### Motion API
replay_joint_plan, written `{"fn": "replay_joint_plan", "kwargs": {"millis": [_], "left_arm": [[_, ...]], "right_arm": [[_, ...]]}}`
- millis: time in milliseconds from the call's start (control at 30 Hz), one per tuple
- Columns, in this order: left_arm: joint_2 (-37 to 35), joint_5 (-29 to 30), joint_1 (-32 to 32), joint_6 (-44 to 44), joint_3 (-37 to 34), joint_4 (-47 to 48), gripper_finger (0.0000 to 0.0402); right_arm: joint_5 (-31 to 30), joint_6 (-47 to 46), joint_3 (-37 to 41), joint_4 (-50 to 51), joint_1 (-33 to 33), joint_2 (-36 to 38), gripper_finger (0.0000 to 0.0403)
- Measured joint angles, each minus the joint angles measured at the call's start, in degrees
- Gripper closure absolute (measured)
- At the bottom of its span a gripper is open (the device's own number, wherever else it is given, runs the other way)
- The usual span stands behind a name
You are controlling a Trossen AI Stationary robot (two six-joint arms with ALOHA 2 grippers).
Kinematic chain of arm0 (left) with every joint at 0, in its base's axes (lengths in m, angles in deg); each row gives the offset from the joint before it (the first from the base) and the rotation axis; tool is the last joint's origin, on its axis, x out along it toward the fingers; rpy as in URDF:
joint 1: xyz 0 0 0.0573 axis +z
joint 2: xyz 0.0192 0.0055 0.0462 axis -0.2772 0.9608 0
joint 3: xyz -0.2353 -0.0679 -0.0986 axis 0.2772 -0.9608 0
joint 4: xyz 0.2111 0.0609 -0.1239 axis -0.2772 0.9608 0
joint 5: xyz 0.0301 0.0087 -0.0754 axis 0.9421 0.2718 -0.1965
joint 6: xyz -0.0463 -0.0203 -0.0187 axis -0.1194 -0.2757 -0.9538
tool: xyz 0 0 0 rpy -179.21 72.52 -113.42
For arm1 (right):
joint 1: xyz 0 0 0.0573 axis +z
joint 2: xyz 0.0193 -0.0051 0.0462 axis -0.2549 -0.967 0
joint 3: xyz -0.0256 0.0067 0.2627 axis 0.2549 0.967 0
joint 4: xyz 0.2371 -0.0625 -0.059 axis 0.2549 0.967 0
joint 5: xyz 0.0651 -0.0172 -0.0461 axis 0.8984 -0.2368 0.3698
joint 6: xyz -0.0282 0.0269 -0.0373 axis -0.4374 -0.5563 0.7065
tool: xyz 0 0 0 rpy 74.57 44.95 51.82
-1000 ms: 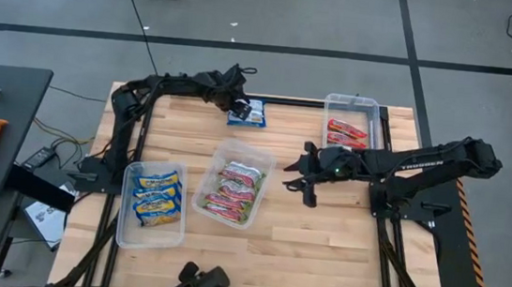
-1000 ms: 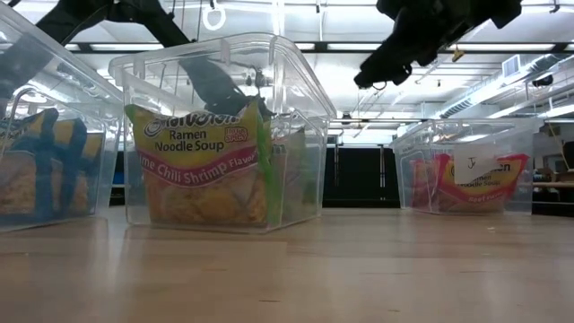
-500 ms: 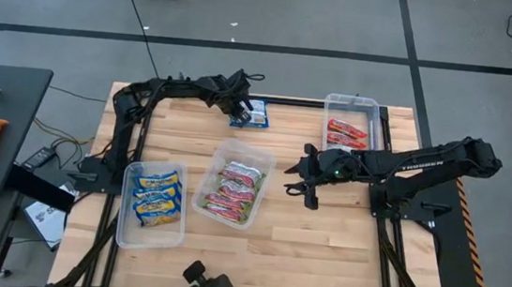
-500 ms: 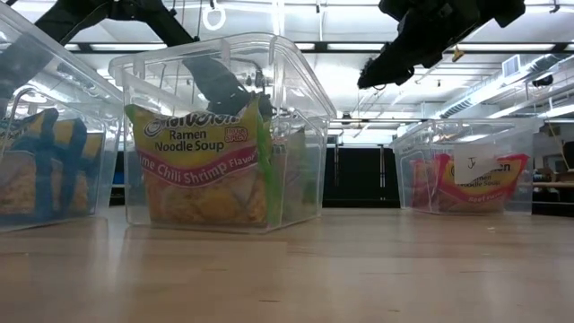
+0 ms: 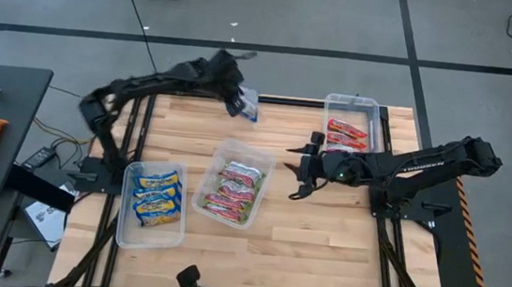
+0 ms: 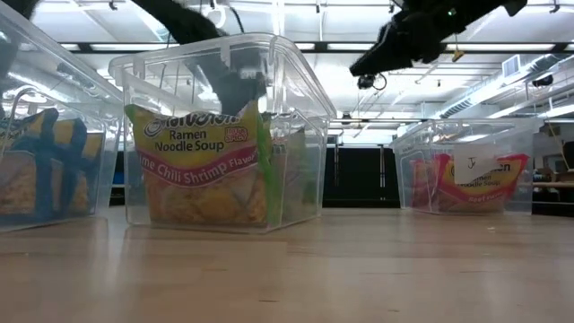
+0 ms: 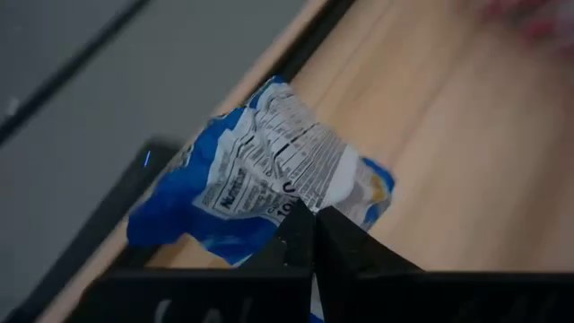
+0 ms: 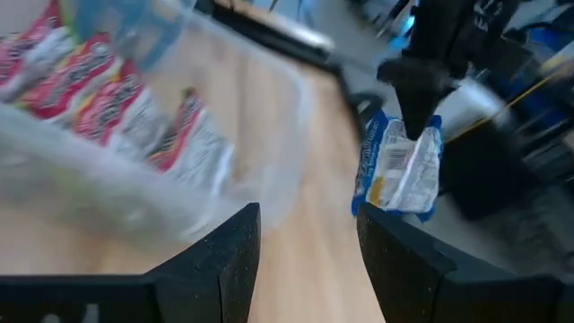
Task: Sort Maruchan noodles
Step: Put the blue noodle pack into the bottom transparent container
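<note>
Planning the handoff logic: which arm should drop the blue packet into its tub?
Left. Its tool is shut on the blue packet, lifted at the far edge; the right tool hovers open and empty.

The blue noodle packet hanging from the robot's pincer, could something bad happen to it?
Maybe. The left pincer pinches only an edge of the blue packet, so it dangles and might slip out. It hangs near the far edge of the table, so a drop there could land on the floor. It also has to travel to the tub of blue packets at the near left; the middle tub stands close by, so a wide swing might bump it.
</note>
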Motion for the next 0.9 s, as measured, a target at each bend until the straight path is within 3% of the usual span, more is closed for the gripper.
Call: {"fn": "replay_joint_plan", "kwargs": {"millis": [267,433,533,633,767,900], "left_arm": [[-15.68,-17.6,-0.72,0.16,0.02,-7.01,0.04],[-20.73,-35.28,-2.76,-4.41,0.02,-19.4,0.04],[-21.88,-48.01,-4.98,-4.01,0.02,-29.3,0.04],[-21.95,-56.5,-6.72,-1.78,0.07,-34.42,0.04],[-20.83,-58.28,-6.39,2.28,0.05,-31.95,0.04],[-18.23,-50.25,-5.13,0.39,-0.79,-31.35,0.04]], "right_arm": [[-0.93,14.95,-0.03,-13.02,-0.04,0.02,0.0197],[-0.74,24.36,-0.03,-18.36,-0.04,0.04,0.016],[-2.63,33.19,-0.03,-23.73,-0.04,0.04,0.014],[-3.79,41.5,-0.05,-30.17,0.33,0.04,0.0134],[-3.64,54.86,-0.05,-35.84,2.86,0.09,0.014],[-3.96,65.52,-0.05,-36.41,5.64,-0.35,0.0149]]}}
